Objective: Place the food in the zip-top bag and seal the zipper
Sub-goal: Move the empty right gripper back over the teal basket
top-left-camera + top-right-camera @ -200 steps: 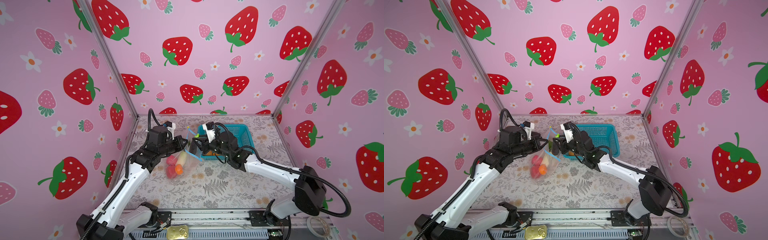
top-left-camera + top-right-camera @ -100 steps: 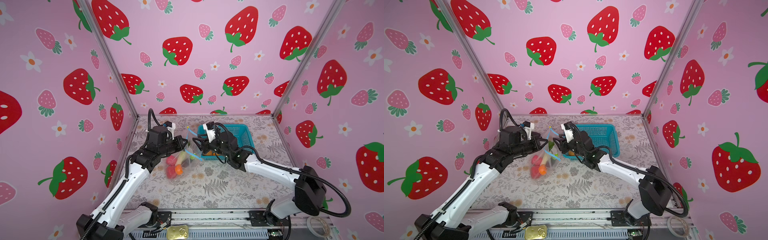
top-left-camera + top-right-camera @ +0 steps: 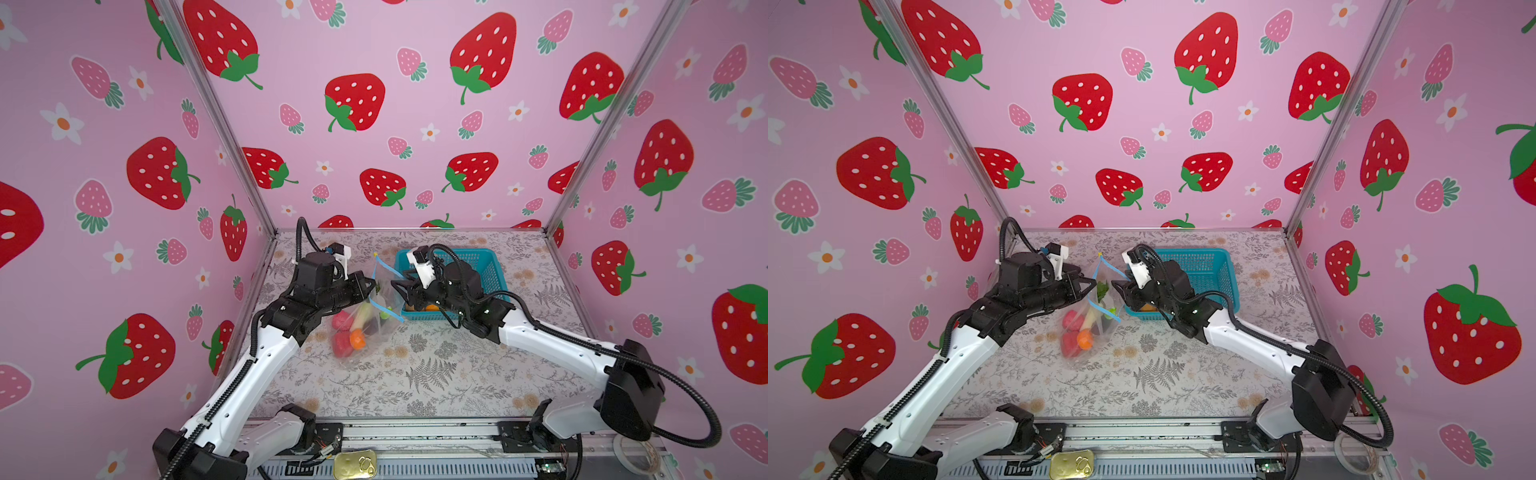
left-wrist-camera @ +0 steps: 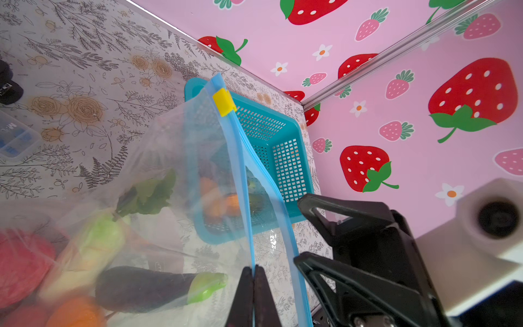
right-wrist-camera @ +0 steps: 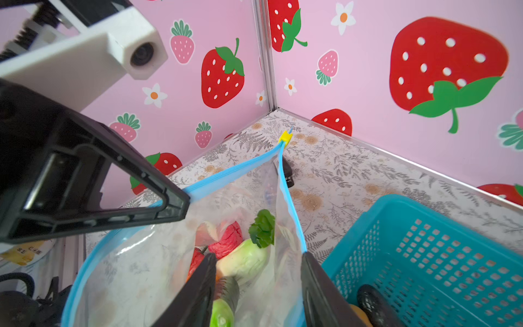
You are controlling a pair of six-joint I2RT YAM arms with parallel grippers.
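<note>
Since a second ago, the right gripper's jaws have been spread wider and stand open at the zip-top bag's mouth, over the food. The zipper is pinched by the closed left gripper beside the basket, toward the table's rear edge.

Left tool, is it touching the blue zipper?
Touching. The left wrist view shows the left tool pinched shut on the blue zipper.

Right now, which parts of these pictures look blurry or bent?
In both top views the wide lens splays the wall posts outward, and the red lumps in the bag look smeared. In the left wrist view the yellow slider is crisp, the same lumps close to the lens soft. In the right wrist view the near part of the basket is soft.
</note>
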